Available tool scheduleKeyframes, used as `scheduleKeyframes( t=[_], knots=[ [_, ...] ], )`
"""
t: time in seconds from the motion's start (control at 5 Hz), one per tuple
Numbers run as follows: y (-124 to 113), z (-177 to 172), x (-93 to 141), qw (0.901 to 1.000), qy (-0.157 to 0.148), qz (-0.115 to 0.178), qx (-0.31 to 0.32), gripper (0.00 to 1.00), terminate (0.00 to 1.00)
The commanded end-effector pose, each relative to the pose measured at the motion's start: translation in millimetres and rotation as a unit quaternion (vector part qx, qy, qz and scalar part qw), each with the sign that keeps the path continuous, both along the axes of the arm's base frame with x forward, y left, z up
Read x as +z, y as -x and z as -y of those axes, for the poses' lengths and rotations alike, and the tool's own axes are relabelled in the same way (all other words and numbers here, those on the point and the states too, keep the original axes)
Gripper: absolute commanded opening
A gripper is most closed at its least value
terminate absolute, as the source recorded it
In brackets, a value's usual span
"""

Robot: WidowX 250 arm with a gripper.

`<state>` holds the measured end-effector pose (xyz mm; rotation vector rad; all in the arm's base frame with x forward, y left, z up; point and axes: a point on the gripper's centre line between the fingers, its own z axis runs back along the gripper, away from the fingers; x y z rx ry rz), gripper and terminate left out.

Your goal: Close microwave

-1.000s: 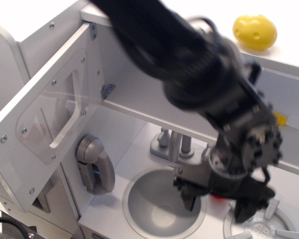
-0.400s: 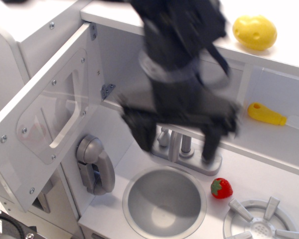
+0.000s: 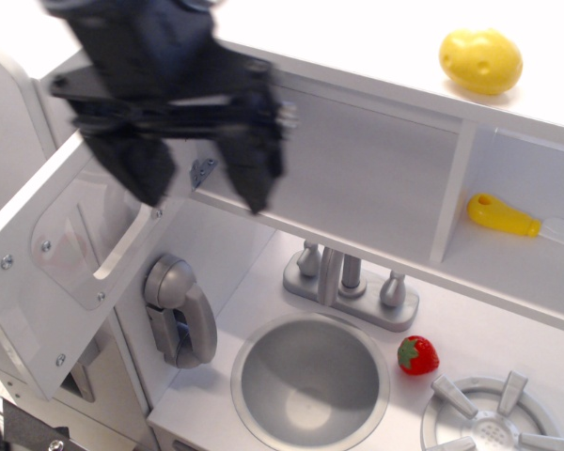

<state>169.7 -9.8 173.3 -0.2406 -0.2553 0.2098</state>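
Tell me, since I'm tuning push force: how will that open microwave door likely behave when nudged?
The microwave door looks like a stiff flat panel on corner hinges, so it should swing as one piece rather than flex. Its clear window appears thin, so pushing the white frame seems safer. The gripper, jaws apart, hovers by its upper edge.

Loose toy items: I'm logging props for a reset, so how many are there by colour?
Yellow: 2, a bumpy yellow plastic potato on top, and a yellow-handled utensil in the cubby.
Red: 1, a small red plastic strawberry beside the sink.
Total: 3.
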Motion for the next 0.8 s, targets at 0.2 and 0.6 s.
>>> scheduleKeyframes(
  t=[0.2, 0.6],
  knots=[
    [13.0, -54.6, -16.3, 0.9974, -0.064, -0.013, 0.03, 1.0, 0.0],
    [24.0, -81.6, -27.6, 0.9947, -0.088, -0.026, 0.046, 1.0, 0.0]
  ],
)
